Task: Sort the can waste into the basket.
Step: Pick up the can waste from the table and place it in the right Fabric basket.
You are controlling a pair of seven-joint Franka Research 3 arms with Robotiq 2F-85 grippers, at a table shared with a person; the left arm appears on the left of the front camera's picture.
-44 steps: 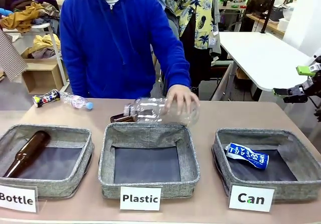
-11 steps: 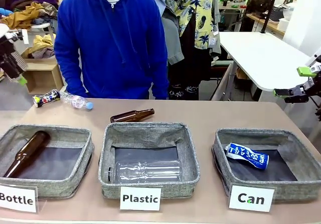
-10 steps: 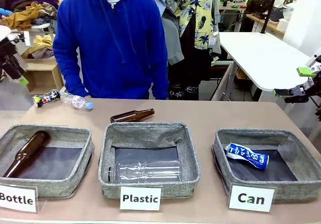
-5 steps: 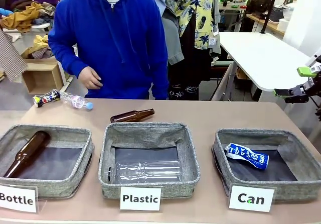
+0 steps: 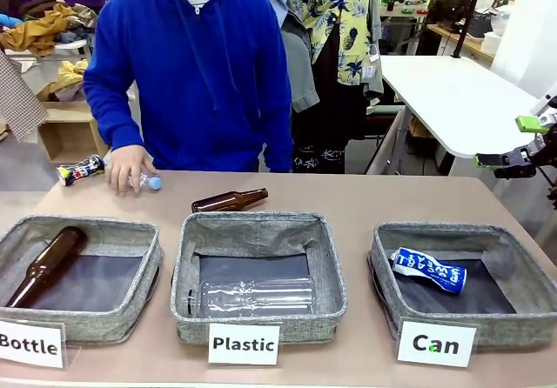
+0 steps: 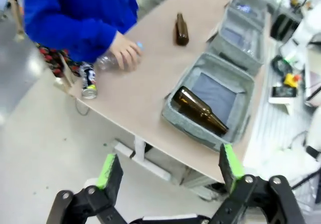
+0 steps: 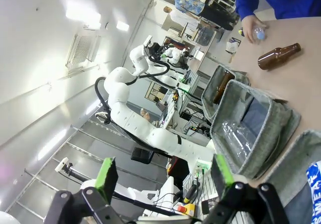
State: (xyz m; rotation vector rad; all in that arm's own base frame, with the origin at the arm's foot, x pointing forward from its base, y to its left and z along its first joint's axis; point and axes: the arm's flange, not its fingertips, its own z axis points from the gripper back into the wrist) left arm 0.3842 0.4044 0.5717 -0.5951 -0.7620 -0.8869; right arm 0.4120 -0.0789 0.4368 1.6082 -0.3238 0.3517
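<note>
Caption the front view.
Hand on small plastic bottle; blue can in Can basket, black can on table.

1. Front view: bright, even overhead light and sharp throughout. There are only faint, soft shadows inside the Can basket at lower right.
2. Left wrist view: soft and blurred all over. The floor at lower left and the right edge are washed pale, and straight lines bow toward the edges.
3. Right wrist view: ceiling lamps glare at upper left and blow out the white wall. The bottom edge is slightly out of focus.
</note>
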